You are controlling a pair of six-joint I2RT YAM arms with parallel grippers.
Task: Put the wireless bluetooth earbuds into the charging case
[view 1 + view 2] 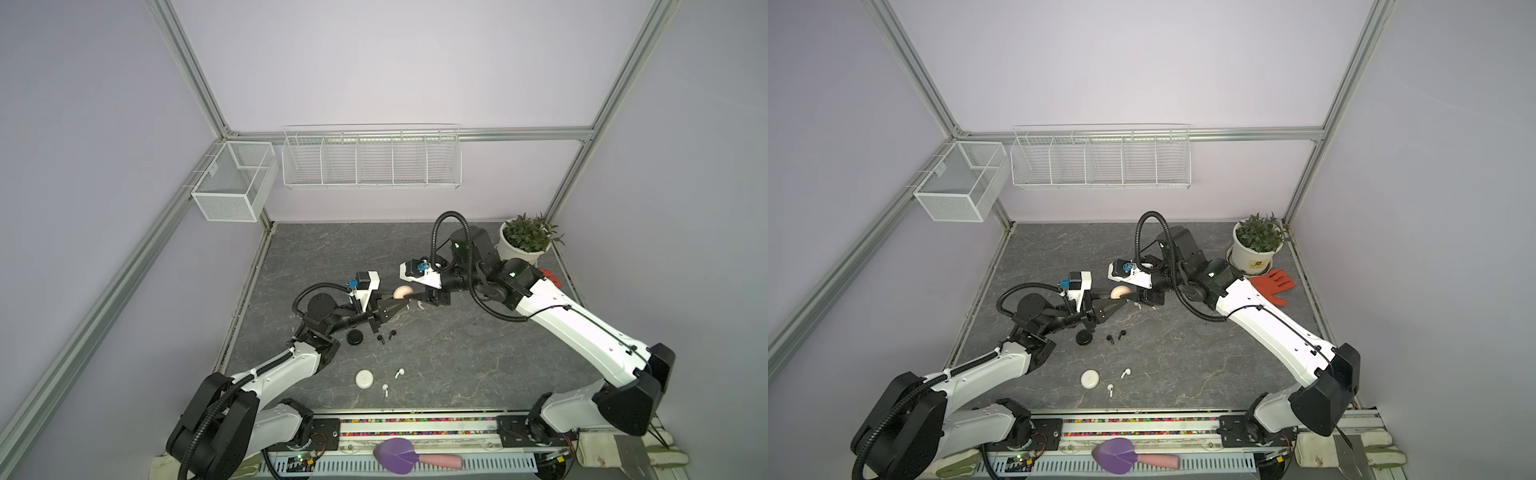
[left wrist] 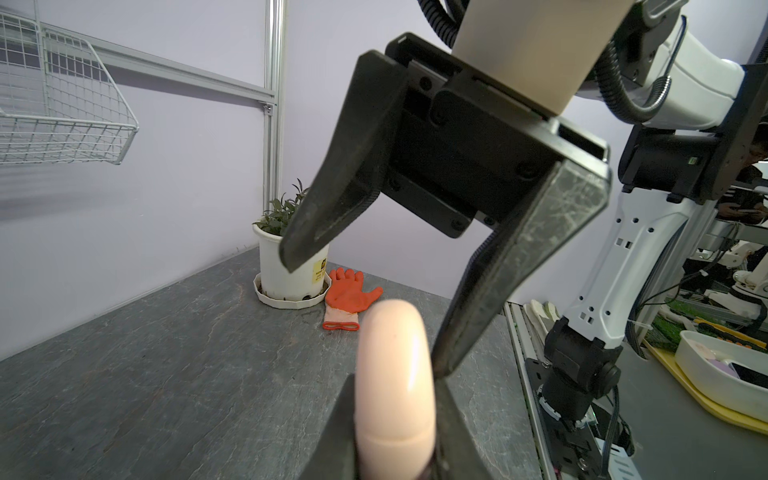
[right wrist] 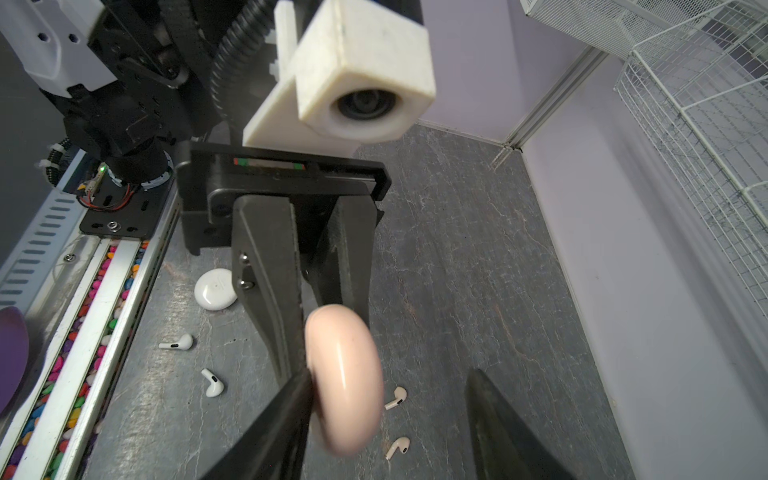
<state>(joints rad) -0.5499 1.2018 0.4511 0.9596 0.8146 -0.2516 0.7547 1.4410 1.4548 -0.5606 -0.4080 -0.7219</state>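
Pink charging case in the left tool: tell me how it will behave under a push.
The pink charging case looks glossy and rounded, so it may slip or twist in the left tool, which pinches its flat faces. It shows no dent under the grip, so probably stiff.

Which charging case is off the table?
The pale pink case, held by the left gripper; the black case and white case lie on the table.
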